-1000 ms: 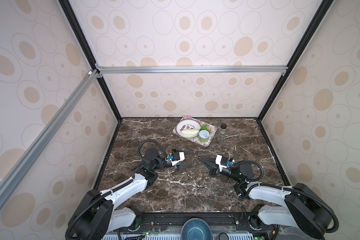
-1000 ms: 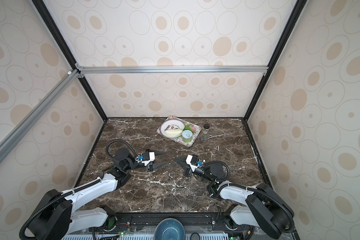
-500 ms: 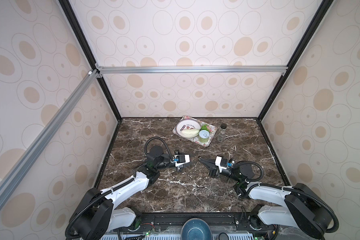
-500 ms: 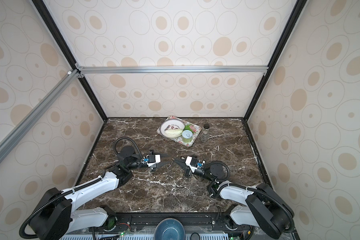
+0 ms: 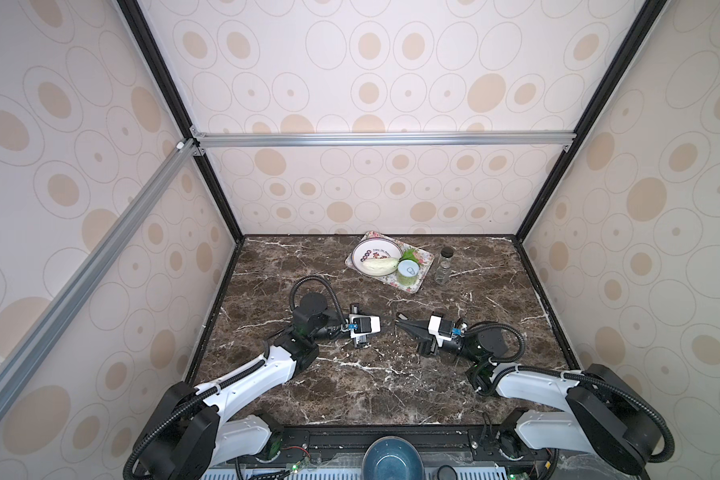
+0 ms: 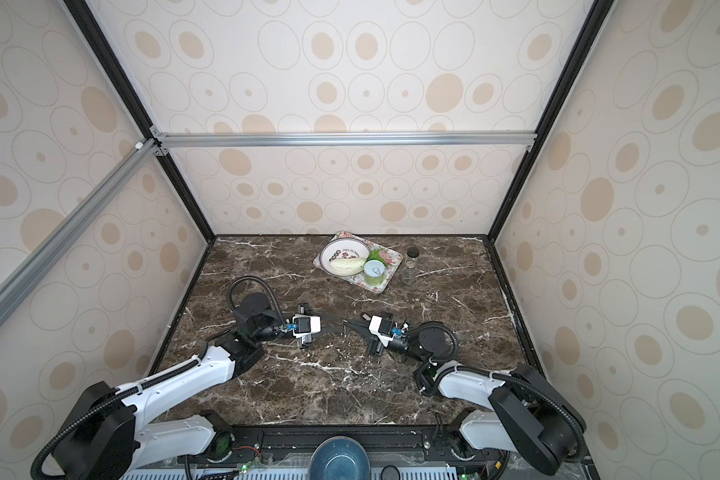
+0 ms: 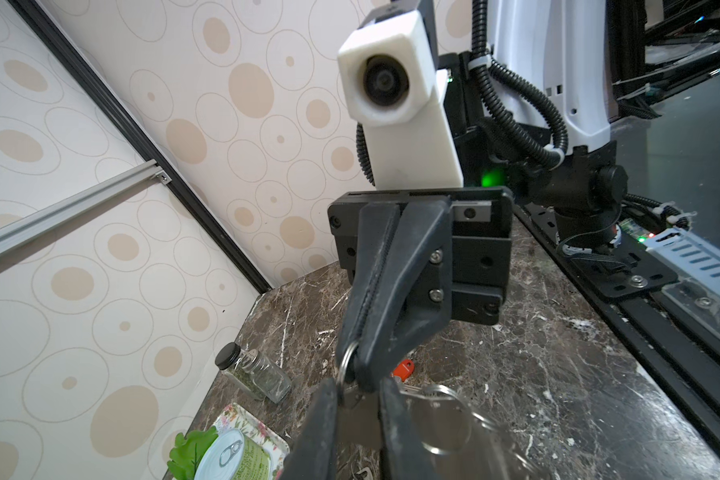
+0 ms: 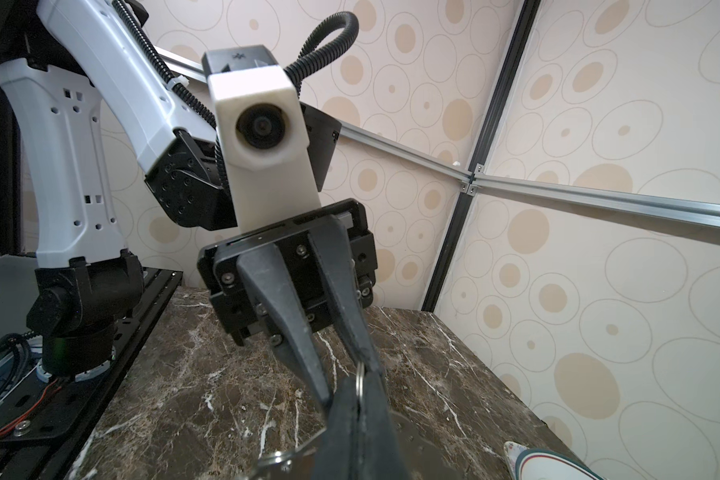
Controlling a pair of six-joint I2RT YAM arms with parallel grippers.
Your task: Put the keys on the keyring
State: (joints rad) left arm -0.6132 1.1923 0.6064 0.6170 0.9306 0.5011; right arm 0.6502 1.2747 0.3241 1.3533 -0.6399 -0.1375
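Observation:
My two grippers meet tip to tip well above the middle of the marble table (image 5: 350,386). The right gripper (image 5: 400,321) is shut on a small split ring (image 7: 346,365), seen edge-on in its own wrist view (image 8: 360,382). The left gripper (image 5: 387,327) straddles that tip. Its fingers (image 7: 316,428) stand narrowly apart with a flat grey part of the keyring (image 7: 358,419) filling the gap. The rest of the keyring (image 7: 445,419) is blurred beside them. A red-tagged key (image 7: 404,369) shows just behind the right fingers. In both top views the keyring and keys are hidden.
At the back stands a floral tray (image 5: 422,262) with a white plate (image 5: 362,251), a pale vegetable (image 5: 379,266), a green can (image 5: 408,272) and a leaf. A spice jar (image 5: 443,266) stands right of it. A blue bowl (image 5: 391,461) sits at the front edge.
The left arm has reached right until its gripper meets the right gripper's tip, and its jaws have narrowed from partly open. The right arm has not moved.

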